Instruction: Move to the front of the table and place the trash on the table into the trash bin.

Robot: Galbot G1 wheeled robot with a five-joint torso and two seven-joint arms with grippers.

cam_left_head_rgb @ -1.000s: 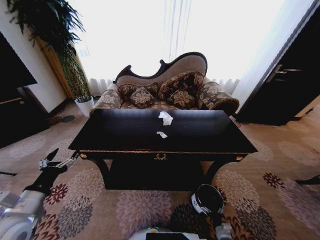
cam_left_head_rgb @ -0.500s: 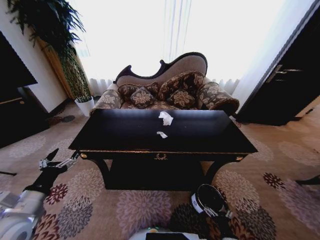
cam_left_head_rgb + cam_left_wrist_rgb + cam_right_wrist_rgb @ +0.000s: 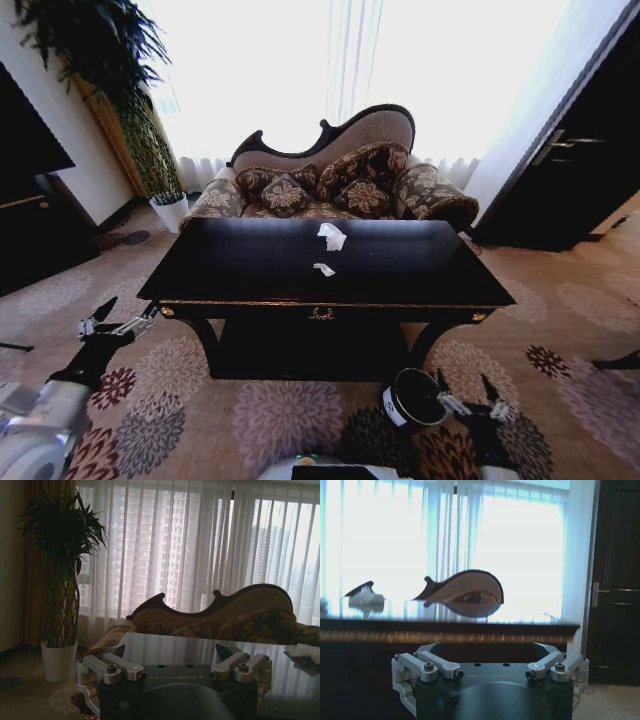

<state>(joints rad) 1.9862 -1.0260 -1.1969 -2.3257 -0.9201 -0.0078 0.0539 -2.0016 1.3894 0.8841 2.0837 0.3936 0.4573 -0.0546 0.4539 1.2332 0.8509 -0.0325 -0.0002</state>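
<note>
— Right gripper (image 3: 466,400): where, and how set?
— Low before the table (image 3: 250,262), by its front right leg, just beside the trash bin (image 3: 411,398). Fingers spread wide, holding nothing.

— Left gripper (image 3: 110,322)?
— Off the table's front left corner, low over the carpet. Fingers likewise wide apart, empty.

— Trash (image 3: 331,236)?
— Crumpled white paper wad near the table's middle, toward the back edge; smaller white scrap (image 3: 323,269) just in front of it.

— Behind the table?
— Patterned sofa (image 3: 340,180) against bright curtains.
</note>
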